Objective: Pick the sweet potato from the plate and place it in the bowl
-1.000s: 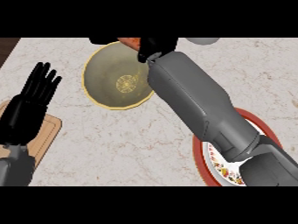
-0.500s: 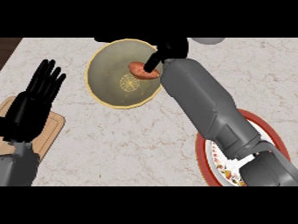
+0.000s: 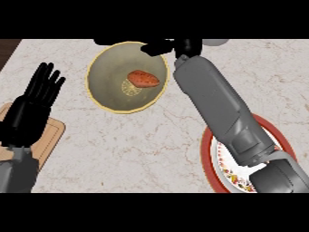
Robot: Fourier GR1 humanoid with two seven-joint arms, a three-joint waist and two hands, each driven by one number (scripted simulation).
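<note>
The orange-brown sweet potato (image 3: 143, 78) lies inside the cream, yellow-rimmed bowl (image 3: 110, 97) at the counter's back left of centre. My right hand (image 3: 173, 45) hovers over the bowl's far right rim, fingers spread and holding nothing; its grey forearm runs diagonally down to the lower right. That forearm covers much of the red-rimmed patterned plate (image 3: 214, 163) at the front right. My left hand (image 3: 33, 106) rests open at the left edge, fingers up, apart from the bowl.
A wooden cutting board (image 3: 50, 136) lies under and behind the left hand at the front left. A dark strip borders the counter's left edge. A grey object peeks out at the back beside the right hand.
The right hand let go of the sweet potato, which now lies in the bowl. The hand has drawn back toward the bowl's far rim. The left hand stayed put.
</note>
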